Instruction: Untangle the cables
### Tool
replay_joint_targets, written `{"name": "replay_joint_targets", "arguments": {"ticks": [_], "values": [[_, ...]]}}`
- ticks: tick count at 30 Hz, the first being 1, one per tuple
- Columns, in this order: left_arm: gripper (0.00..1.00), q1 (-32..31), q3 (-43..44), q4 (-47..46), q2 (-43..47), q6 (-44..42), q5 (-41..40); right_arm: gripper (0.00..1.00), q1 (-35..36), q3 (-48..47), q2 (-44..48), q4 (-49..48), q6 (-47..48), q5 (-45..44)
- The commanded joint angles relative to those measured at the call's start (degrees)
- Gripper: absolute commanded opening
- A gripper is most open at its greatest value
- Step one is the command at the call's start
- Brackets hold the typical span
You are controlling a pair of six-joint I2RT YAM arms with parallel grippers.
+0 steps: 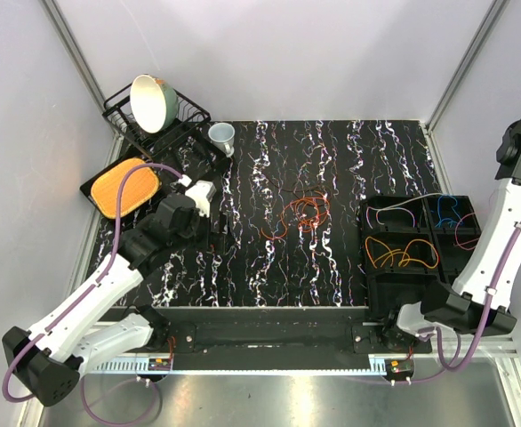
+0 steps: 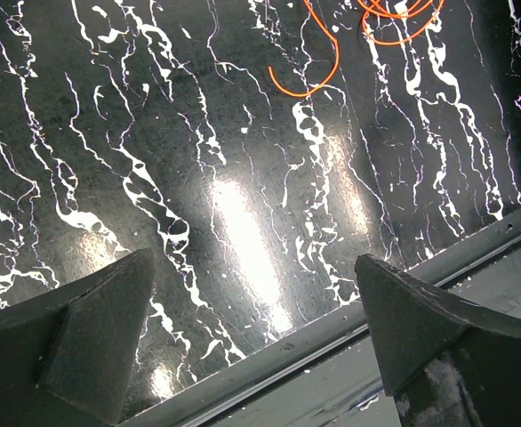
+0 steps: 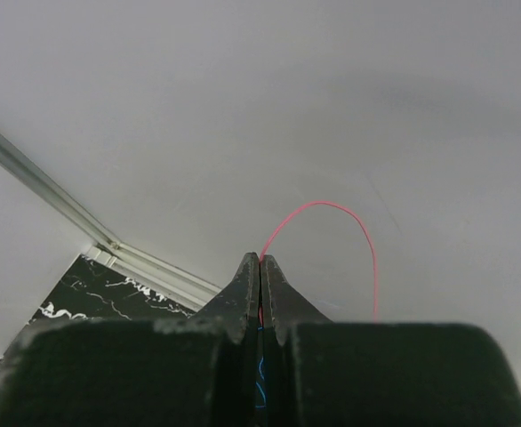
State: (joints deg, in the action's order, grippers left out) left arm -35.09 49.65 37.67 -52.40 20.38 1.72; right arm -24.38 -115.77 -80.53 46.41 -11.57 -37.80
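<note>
Far left of the orange cables (image 1: 303, 213) tangled mid-table stand a wire dish rack (image 1: 176, 124) holding a bowl (image 1: 151, 100), an orange tray (image 1: 124, 188) and a pale cup (image 1: 222, 136). Nearer the tangle, on its left, my left gripper (image 2: 253, 262) hangs over the black, white-veined tabletop (image 1: 269, 267), jaws spread wide on nothing. Right of the tangle a black divided bin (image 1: 364, 240) holds looped cables (image 1: 403, 253) in separate compartments. Further right, up against the pale wall (image 3: 243, 89), my right gripper (image 3: 260, 260) pinches a pink-red cable (image 3: 332, 206).

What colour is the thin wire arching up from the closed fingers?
The wire is pinkish red; the right wrist view shows it best.
</note>
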Motion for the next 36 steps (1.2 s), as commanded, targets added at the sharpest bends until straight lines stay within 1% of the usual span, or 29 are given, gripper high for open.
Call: {"name": "replay_joint_targets", "arguments": {"ticks": [1,11,16,19,21,25,26,28,36], "values": [[0.99,-0.33,0.01,-1.72,-0.59,-0.43,-1.63,0.00,-0.23,-3.68,-1.12,0.25,-0.91,1.68],[0.99,-0.33,0.10,-1.81,-1.39,-0.69,-1.37,0.00,-0.32,4.83,1.96,-0.01,-3.72,2.29],[0.99,-0.68,0.01,-1.72,-1.39,-0.69,-1.10,0.00,-0.40,9.94,5.64,-0.09,-6.09,1.07],[0.99,-1.47,0.01,-1.81,-1.56,-0.69,-0.93,0.00,-0.40,14.76,7.84,-0.09,-8.81,-0.17],[0.99,-1.91,0.18,-1.81,-1.91,-0.78,-1.01,0.00,-0.40,19.95,9.77,-0.09,-12.67,-0.78],[0.99,-3.05,0.01,-1.64,-2.00,-0.78,-1.45,0.00,-0.67,27.77,10.22,-0.27,-17.42,0.45],[0.99,-3.14,0.01,-1.72,-2.00,-0.78,-1.63,0.00,-0.84,28.66,10.31,-0.10,-19.34,-0.25],[0.99,-3.67,0.01,-1.64,-2.09,-0.78,-1.54,0.00,-1.19,30.41,10.57,-0.44,-20.33,-0.78],[0.99,-3.93,0.19,-1.64,-2.18,-0.69,-1.63,0.00,-1.46,29.98,9.78,-1.59,-18.57,0.27]]}}
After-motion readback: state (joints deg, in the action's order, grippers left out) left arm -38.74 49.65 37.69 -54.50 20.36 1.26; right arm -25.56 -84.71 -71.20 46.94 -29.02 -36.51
